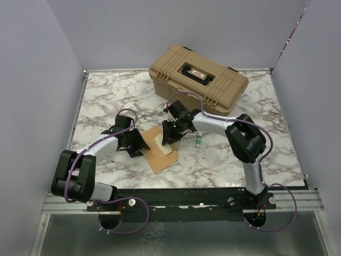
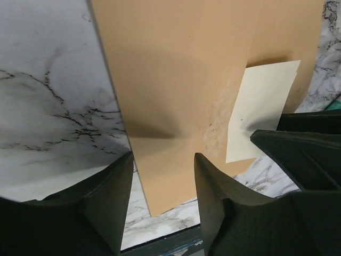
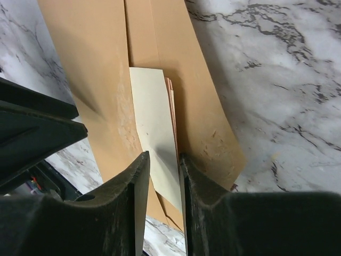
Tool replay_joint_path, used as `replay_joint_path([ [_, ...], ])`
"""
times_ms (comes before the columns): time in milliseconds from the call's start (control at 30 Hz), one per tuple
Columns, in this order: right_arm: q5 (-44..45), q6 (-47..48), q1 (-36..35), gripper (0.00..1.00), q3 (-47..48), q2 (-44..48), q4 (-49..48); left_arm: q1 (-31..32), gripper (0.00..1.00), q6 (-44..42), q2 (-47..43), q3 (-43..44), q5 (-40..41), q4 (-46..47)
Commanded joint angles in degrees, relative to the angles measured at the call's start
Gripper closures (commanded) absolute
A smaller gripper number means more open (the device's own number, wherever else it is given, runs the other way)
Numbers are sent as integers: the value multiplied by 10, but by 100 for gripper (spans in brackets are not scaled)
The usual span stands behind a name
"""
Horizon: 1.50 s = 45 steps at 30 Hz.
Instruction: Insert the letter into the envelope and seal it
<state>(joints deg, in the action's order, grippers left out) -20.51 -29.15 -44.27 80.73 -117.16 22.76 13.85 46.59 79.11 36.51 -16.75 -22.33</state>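
the left hand (image 1: 134, 143) and right hand (image 1: 170, 134) flank the envelope (image 1: 158, 156) on the marble table (image 1: 106, 96), tan case (image 1: 198, 74) behind.

- The envelope (image 2: 181, 80) is matt orange-brown kraft paper. I can see soft creases and a paler, scuffed, rougher patch near its middle.
- The letter (image 3: 154, 117) looks like smooth, pale cream paper with a matt finish.
- The bench (image 1: 106, 101) has a marble-pattern top, white with grey veining, smooth with a faint sheen.
- The left pincer (image 2: 162, 165) and right pincer (image 3: 164, 160) look like matt black plastic, faintly grainy in my wrist views.
- The case (image 1: 176, 69) at the back is tan moulded plastic, ribbed and dull.
- The rail (image 1: 314, 201) along the near edge looks black.
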Motion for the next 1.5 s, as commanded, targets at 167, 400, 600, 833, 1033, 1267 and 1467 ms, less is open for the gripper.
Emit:
replay_joint_path([
  [167,-47,4,-5,65,20,-15,-35,7,53,-3,40,-35,48,32],
  [400,74,16,-4,52,45,11,38,7,56,4,35,-43,68,30],
  [600,97,9,-5,46,35,9,59,7,57,7,37,-42,66,28],
  [833,53,6,-5,46,19,2,43,7,58,18,40,-41,33,38],
  [1033,-7,-4,-5,49,11,-11,21,8,68,29,44,-44,21,52],
  [1267,-70,-6,-5,51,-6,-5,-39,9,82,29,57,-51,11,64],
  [1467,-92,-8,-5,52,-11,-13,-54,10,82,31,59,-45,10,68],
])
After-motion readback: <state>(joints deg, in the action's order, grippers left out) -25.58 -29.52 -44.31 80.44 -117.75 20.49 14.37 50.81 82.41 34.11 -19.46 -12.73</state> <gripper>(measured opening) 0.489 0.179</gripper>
